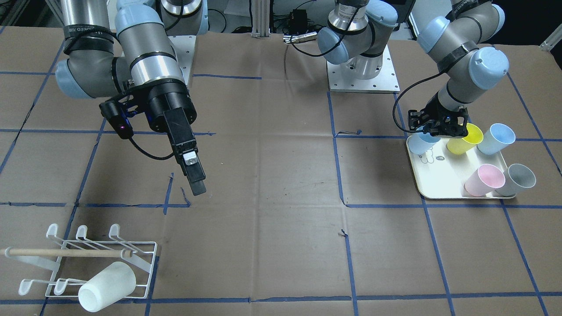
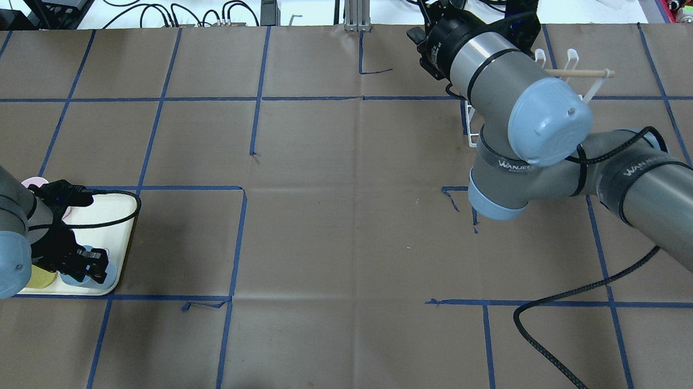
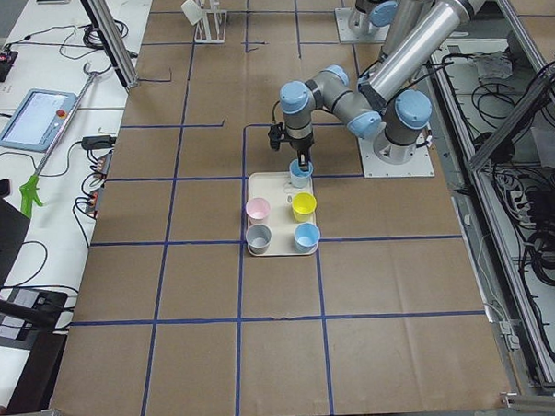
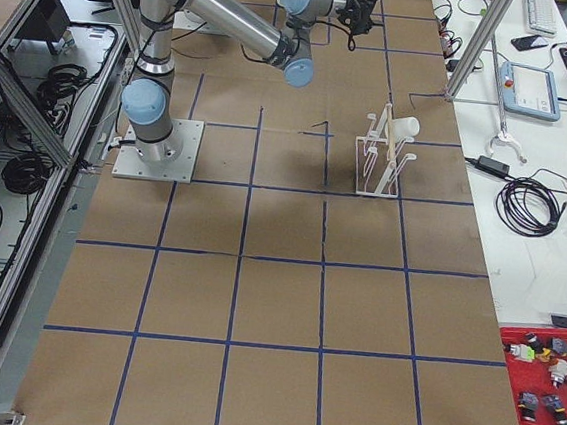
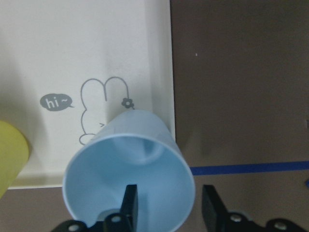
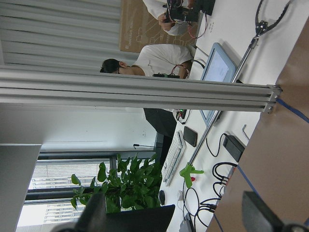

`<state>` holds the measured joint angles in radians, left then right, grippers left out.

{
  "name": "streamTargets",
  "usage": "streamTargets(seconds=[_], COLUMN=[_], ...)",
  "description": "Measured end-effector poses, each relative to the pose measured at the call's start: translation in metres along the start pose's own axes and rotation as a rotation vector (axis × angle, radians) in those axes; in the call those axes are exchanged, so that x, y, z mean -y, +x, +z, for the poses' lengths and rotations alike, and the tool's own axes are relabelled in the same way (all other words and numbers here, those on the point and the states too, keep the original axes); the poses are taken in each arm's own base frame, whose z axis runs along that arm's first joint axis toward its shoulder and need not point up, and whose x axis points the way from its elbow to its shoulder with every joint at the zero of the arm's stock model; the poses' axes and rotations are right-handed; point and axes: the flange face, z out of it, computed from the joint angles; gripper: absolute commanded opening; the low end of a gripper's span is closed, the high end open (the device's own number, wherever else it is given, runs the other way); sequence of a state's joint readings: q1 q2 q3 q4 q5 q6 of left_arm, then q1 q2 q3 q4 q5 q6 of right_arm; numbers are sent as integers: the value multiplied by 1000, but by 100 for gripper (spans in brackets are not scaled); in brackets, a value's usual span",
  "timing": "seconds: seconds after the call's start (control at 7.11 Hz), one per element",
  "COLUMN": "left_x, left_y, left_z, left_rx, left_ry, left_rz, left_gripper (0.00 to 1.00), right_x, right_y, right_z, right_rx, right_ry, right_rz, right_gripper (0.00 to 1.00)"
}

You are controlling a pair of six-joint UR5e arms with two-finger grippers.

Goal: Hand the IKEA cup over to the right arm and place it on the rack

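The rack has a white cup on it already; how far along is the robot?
Done: one white cup sits on the rack. In hand: the left tool is open astride the light blue cup's wall on the tray. Left: gripping it, passing it to the right tool, which hangs open and empty, then racking it.

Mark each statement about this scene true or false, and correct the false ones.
1. A white cup sits on the rack. True.
2. The right end effector holds a cup. False: it is open and empty.
3. The left end effector straddles the rim of a blue cup, one finger inside. True.
4. The rack stands on the tray. False: they are far apart.
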<state>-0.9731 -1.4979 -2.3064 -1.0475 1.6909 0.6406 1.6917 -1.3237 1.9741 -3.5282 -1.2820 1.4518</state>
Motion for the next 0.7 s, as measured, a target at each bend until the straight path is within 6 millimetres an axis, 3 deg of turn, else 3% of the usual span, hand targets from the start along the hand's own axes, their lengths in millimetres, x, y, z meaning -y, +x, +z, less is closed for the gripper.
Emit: streamTargets(seconds=[0.42,0.7], left_x=[6,35], left_y=[-6,-6], left_z=[-16,-70], left_rx=[26,39], left_ry=[27,117], left_rz=[-4,12], left_gripper=[0,0], right_x=[-8,-8], right_y=[14,18], right_z=[-14,-12], right_rx=[-26,-35], right_ry=[-12,-15], right_rz=[19,23], right_gripper=[100,100])
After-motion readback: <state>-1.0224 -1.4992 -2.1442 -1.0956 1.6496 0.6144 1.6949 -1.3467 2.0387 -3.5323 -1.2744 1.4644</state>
